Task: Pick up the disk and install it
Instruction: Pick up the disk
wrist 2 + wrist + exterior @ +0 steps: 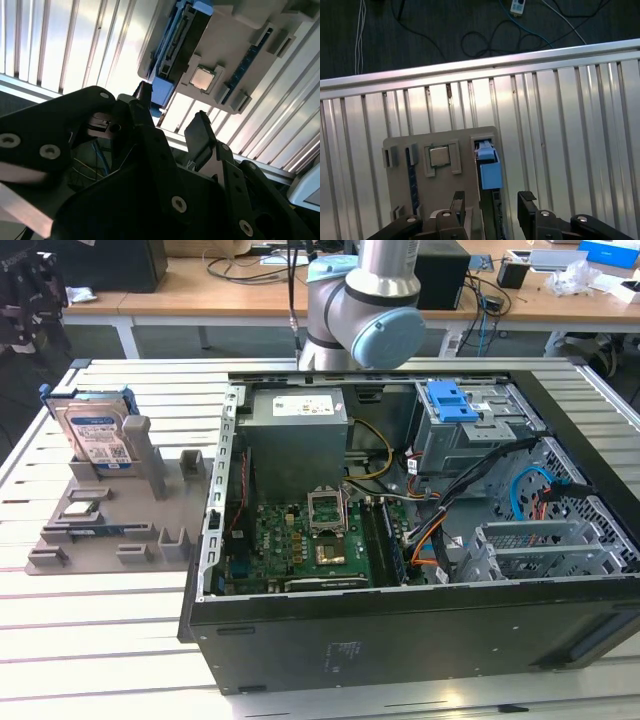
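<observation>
The disk [97, 433] stands on edge in a slot of the grey holder [120, 510], at the exterior view's left. It is silver with a white and blue label and a blue bracket. In the first wrist view my gripper [492, 204] hangs open over the disk [490, 174], one dark finger to either side of the blue bracket and apart from it. The second wrist view has the open gripper [172, 125] just short of the disk's edge [181, 42], nothing between the fingers. My arm [365, 300] rises behind the computer case.
The open computer case [300, 640] lies on the slatted metal table [90, 640], with a power-supply box [298, 435], a motherboard [300, 540], cables and a drive cage with a blue latch [452, 400]. The grey holder also carries a processor chip [439, 156].
</observation>
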Available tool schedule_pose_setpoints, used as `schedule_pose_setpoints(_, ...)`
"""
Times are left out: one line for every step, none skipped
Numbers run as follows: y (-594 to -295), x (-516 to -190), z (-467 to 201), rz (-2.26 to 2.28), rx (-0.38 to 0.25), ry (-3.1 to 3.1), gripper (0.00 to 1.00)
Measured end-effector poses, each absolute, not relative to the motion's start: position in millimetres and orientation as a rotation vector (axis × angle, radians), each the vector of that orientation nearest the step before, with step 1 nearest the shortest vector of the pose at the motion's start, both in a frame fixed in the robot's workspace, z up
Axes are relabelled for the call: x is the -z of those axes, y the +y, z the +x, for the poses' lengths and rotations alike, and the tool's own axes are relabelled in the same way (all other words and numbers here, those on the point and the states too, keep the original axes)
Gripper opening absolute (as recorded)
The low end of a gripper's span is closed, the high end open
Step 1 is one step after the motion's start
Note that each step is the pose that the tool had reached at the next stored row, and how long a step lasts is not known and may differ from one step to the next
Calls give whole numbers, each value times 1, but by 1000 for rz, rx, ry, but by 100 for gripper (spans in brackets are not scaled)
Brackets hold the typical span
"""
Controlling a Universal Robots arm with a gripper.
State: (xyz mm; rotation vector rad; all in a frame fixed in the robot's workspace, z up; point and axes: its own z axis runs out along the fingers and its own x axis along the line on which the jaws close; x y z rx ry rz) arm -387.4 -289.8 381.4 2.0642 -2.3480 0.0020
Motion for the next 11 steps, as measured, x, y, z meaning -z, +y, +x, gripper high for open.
schedule_pose_setpoints(-290, -381, -387, 2064, -2, -2348, 54)
schedule_pose_setpoints(-290, -381, -387, 2064, -2, -2348, 54)
schedule_pose_setpoints(-290, -381, -387, 2064, -2, -2348, 54)
schedule_pose_setpoints(-290, -381, -387, 2064, -2, -2348, 54)
schedule_pose_setpoints(-290, -381, -387, 2064, -2, -2348, 54)
schedule_pose_setpoints(-290, -381, -387, 2064, -2, -2348, 54)
schedule_pose_setpoints(-290, -381, -387, 2064, -2, -2348, 54)
schedule_pose_setpoints(-289, -381, -387, 2064, -2, -2348, 54)
schedule_pose_setpoints(-289, -381, -387, 2064, -2, -2348, 54)
schedule_pose_setpoints(-289, -381, -387, 2063, -2, -2349, 54)
schedule_pose_setpoints(-287, -381, -387, 2062, -2, -2350, 54)
